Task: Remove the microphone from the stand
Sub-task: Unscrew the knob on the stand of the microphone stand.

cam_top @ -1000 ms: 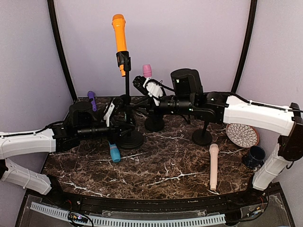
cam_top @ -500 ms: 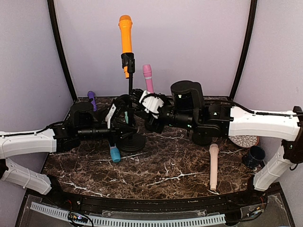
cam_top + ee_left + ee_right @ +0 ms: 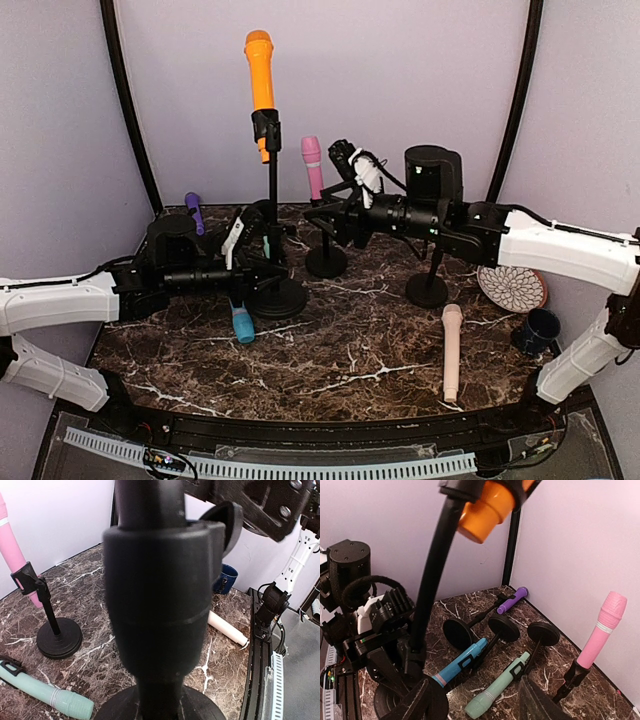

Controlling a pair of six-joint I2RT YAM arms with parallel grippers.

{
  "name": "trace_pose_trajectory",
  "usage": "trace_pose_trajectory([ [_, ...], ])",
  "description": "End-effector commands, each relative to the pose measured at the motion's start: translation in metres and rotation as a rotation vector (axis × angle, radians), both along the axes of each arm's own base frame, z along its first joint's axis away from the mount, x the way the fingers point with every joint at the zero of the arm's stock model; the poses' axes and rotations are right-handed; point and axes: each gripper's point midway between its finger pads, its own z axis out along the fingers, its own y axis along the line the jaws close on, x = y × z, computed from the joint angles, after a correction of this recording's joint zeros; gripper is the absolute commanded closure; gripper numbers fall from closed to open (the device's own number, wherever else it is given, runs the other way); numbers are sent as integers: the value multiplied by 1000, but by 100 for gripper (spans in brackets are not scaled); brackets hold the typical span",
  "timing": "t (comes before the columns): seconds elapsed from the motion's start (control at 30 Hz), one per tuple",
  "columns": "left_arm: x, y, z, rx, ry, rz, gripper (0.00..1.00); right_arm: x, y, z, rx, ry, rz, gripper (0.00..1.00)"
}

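Observation:
An orange microphone (image 3: 259, 65) sits clipped at the top of a tall black stand (image 3: 272, 215); its lower end (image 3: 485, 507) shows in the right wrist view. My left gripper (image 3: 258, 258) is shut on that stand's pole partway up, and the pole's collar (image 3: 160, 595) fills the left wrist view, hiding the fingers. A pink microphone (image 3: 313, 165) (image 3: 602, 630) stands upright in a short stand (image 3: 326, 262). My right gripper (image 3: 322, 218) (image 3: 475, 705) hangs open just right of the pink microphone, holding nothing.
Blue (image 3: 241, 322), teal (image 3: 500, 690) and purple (image 3: 194, 212) microphones lie in toppled stands at the left. A beige microphone (image 3: 452, 350) lies loose at the right, near a patterned plate (image 3: 511, 286) and a dark mug (image 3: 537, 330). Another black stand (image 3: 428, 288) stands under the right arm.
My right gripper has opened and drawn back to the right and upward, away from the tall stand's pole; the pink microphone stands upright and free. The left gripper stays shut on the tall stand.

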Motion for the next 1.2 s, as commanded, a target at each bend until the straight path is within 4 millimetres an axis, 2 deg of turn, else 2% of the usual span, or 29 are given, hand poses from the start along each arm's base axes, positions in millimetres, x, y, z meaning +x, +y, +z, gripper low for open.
trace_pose_trajectory([
  [0.0, 0, -3, 69, -153, -177, -16, 100, -12, 2, 18, 121, 115, 126, 43],
  [0.17, 2, -3, 68, -149, -175, -13, 100, -19, 14, 12, 89, 157, 199, 48],
  [0.33, 3, -4, 66, -141, -169, -8, 100, -25, 16, 23, 126, 177, 229, 47],
  [0.47, 4, -4, 65, -137, -168, -6, 100, -19, 20, 37, 197, 258, 203, 51],
  [0.63, 4, -4, 64, -135, -167, -5, 100, -1, 30, 31, 204, 402, 117, 54],
  [0.73, 5, -3, 65, -133, -172, 3, 100, 4, 32, 27, 213, 477, 84, 49],
  [0.87, 12, 4, 66, -125, -185, 60, 100, 1, 34, 17, 247, 609, 82, 27],
  [0.9, 15, 8, 67, -123, -193, 91, 100, -2, 35, 14, 263, 640, 99, 25],
  [1.03, 24, 21, 68, -114, -222, 181, 100, -9, 44, 7, 321, 750, 161, 27],
  [1.17, 25, 28, 68, -119, -249, 217, 100, -10, 51, 13, 376, 794, 203, 30],
])
